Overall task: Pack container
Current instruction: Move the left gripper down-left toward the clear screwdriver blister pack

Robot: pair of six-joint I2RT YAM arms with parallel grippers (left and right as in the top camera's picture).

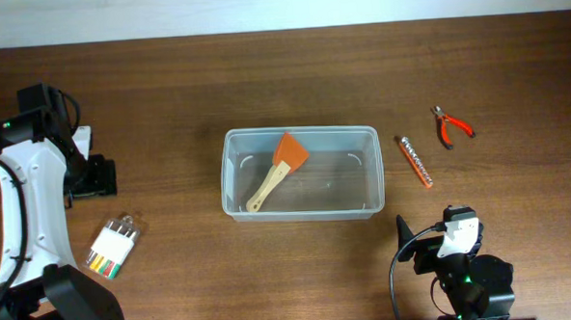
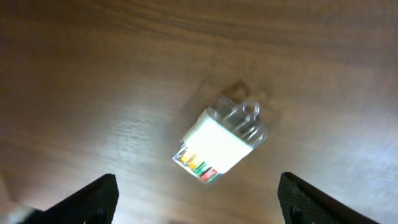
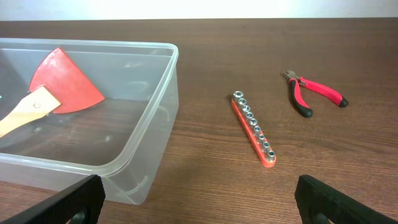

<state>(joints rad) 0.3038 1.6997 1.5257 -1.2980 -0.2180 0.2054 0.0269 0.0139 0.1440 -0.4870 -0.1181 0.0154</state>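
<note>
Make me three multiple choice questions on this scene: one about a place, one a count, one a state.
1. Where is the spatula? A held in the air; B inside the container; C hidden from view.
2. How many things lie on the table outside the container? A one; B three; C five.
3. The right gripper is: A open and empty; B shut on a tool; C shut on nothing.
Answers: B, it lies in the container; B, clear pack, socket strip, pliers; A, fingers wide apart, nothing between.
</note>
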